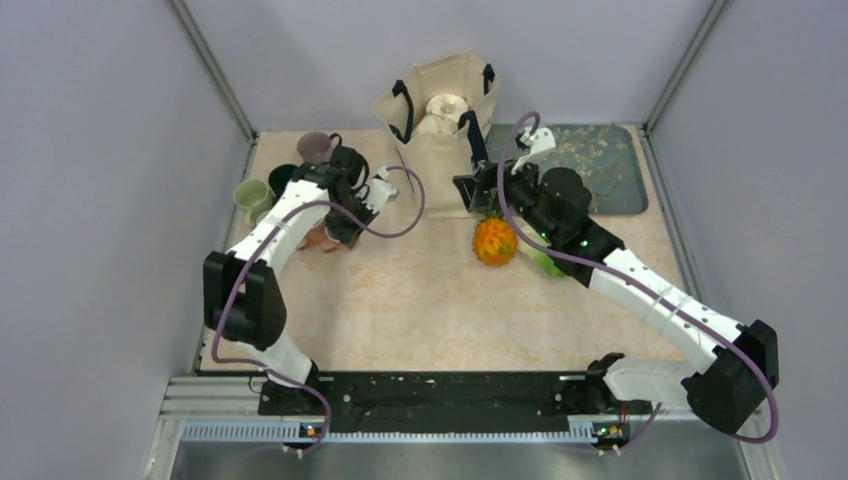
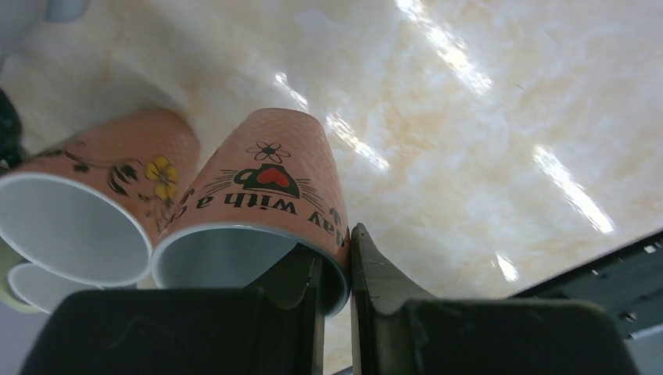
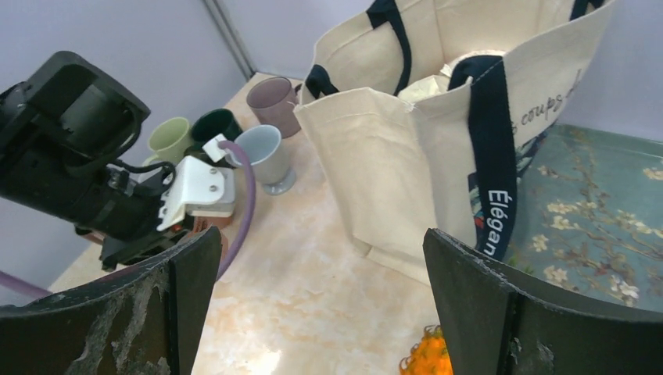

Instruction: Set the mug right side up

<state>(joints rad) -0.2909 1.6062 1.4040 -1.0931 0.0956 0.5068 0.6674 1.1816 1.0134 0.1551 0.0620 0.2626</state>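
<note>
Left gripper (image 2: 336,254) is clamped on the rim of the mug (image 2: 266,180), one finger inside the mouth and one outside on the wall. The mug's mouth faces the wrist cam and its base points at the table (image 2: 469,117); can't tell if the base touches down. Its print is partly cut off by the finger. A flowered mug (image 2: 117,168) sits just beside it, and the frame edge clips that one's rim. From the top cam the arm covers nearly all of both, at the table's left near the cup cluster (image 3: 215,125). Right gripper (image 3: 320,258) has jaws wide apart with nothing between them, hanging by the tote bag (image 3: 406,141) over the orange spiky fruit (image 1: 495,241), of which only a sliver shows in the right wrist view. A green thing (image 1: 545,262) under the right arm is mostly hidden and unidentifiable.
</note>
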